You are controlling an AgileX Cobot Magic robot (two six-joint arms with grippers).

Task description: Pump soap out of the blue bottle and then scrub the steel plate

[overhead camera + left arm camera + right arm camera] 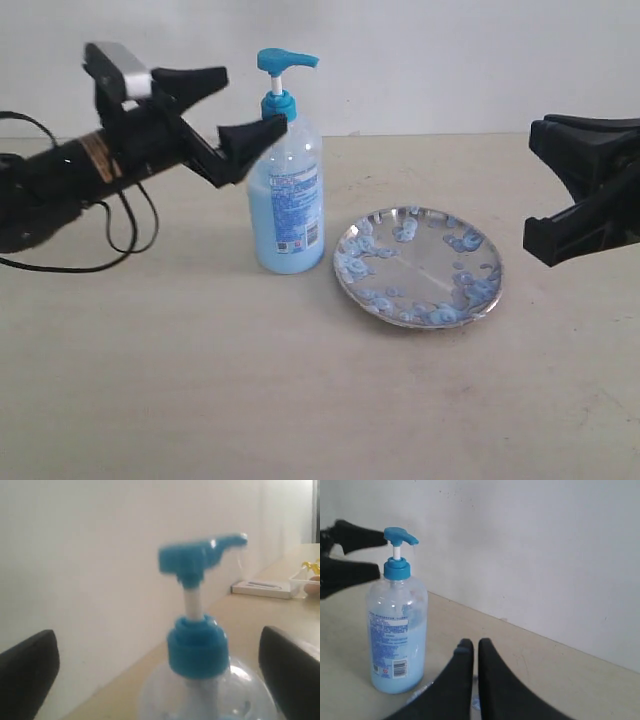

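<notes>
The blue bottle (287, 190) stands upright left of centre, its lower half filled with light blue soap (285, 240). The pump head (285, 62) is raised, spout pointing right. My left gripper (255, 98) is open, one finger on each side of the blue collar (197, 647), touching nothing. To the bottle's right, the steel plate (418, 265) lies flat, patterned with pale blue flowers. In the right wrist view my right gripper (474, 645) is shut and empty, facing the bottle (397, 625) from the plate's far side. It hangs above the table.
A black cable (130, 235) hangs in a loop from the left arm. A white wall runs close behind the bottle. The left wrist view shows a flat white box (262, 587) and a small container (310, 577) far along the table.
</notes>
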